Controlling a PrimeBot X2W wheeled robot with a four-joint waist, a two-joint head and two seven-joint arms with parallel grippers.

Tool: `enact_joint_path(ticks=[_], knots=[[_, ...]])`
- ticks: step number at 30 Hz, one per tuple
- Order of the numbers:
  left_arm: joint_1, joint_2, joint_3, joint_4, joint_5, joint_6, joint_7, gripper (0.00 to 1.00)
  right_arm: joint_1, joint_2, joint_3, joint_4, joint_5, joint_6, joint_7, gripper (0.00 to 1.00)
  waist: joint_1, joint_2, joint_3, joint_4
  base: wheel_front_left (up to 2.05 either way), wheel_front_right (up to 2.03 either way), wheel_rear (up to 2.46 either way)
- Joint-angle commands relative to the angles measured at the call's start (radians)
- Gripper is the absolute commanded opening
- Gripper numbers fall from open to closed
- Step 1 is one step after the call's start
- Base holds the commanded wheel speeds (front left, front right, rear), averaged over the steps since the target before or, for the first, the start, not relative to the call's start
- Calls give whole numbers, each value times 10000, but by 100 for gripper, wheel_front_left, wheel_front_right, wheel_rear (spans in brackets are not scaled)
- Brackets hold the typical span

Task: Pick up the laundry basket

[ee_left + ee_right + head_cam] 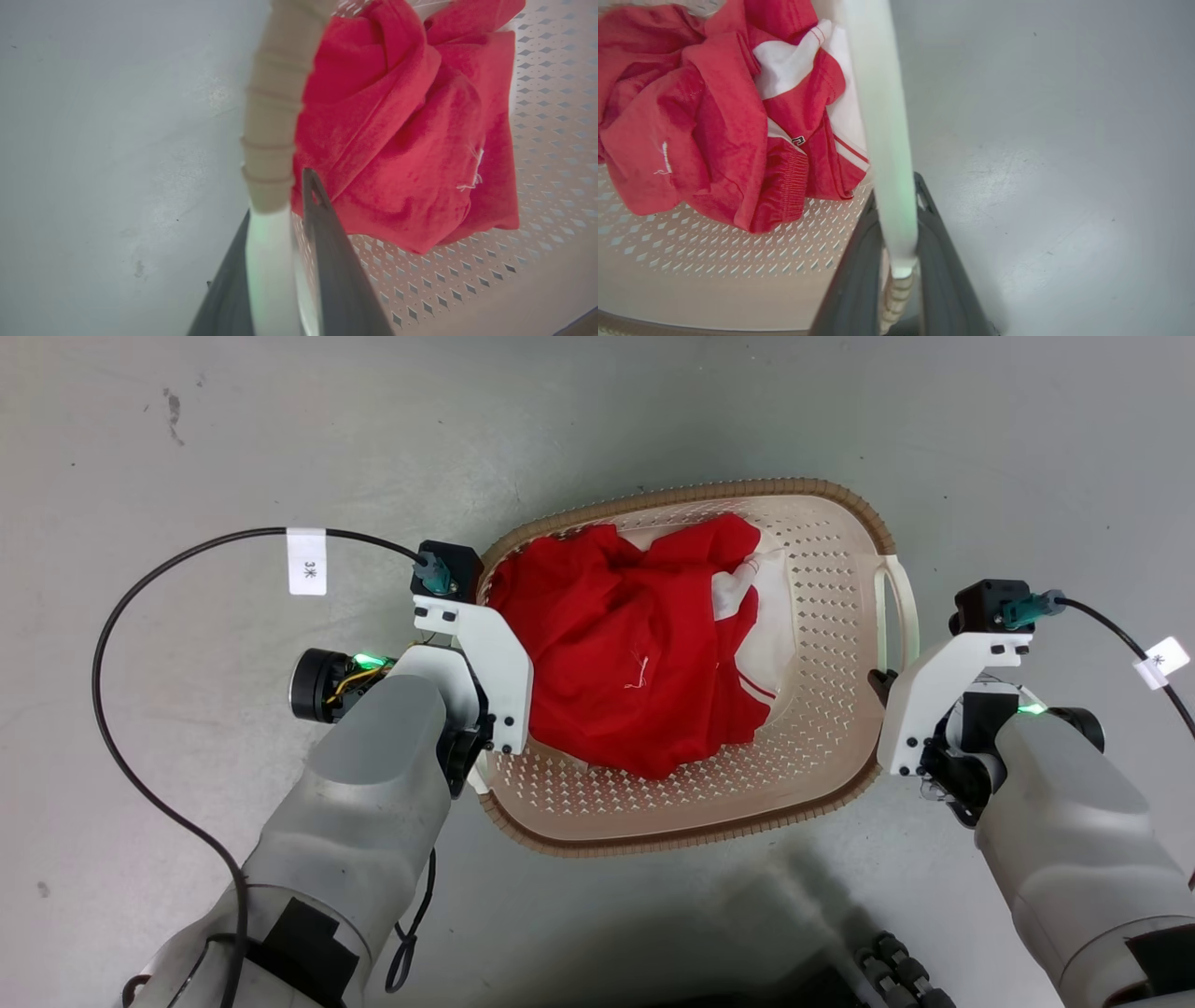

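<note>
Grey concrete floor all round. The laundry basket sits mid-frame in the head view, between the two arms, long axis running left-right and tilted a bit. Can't tell if it's resting on the floor or just off it.

Inside: a bunched red garment fills the left and centre. A red-and-white piece is tucked against it on the right side, w/ bare perforated base showing beyond.

The left forearm & right forearm come in from the bottom corners, wrists at the basket's short ends.

Left claw: narrow, fingers either side of the white loop handle, just below the ribbed brown rim. Looks clamped on.

Right claw: same, closed narrow on the other loop handle, pinched between both fingers.

Step, as I read it: both grips made, lift about to start or barely begun. Next move needs both arms rising together at an even rate and keeping their spacing, else the basket tips or a thin handle twists out. The load sits more to the left, so that side prob. pulls heavier.

Nothing blocks the way up. Watch the left cable w/ its white tag, looping wide over the floor, and the right cable w/ its tag. Both are clear of the basket.
</note>
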Motion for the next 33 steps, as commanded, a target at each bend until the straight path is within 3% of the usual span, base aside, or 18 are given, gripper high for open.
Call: enact_joint_path(ticks=[1, 11, 33], knots=[[12, -110, -110, -117, -57, -227, -34, 0, 2, 55, 39, -5, 117, -24, 49, 0, 0, 0, -3, 5, 0, 0, 0], [236, -148, -553, -171, -531, -398, 188, 0, 269, -61, 396, 4, 683, -22, 640, 0, 0, 0, -520, -20, 0, 0, 0], [2046, -123, -635, 435, -2284, -615, 2228, 0, 1637, -168, 1724, 0, 1805, -21, 3354, 0, 0, 0, -4436, 104, 0, 0, 0]])
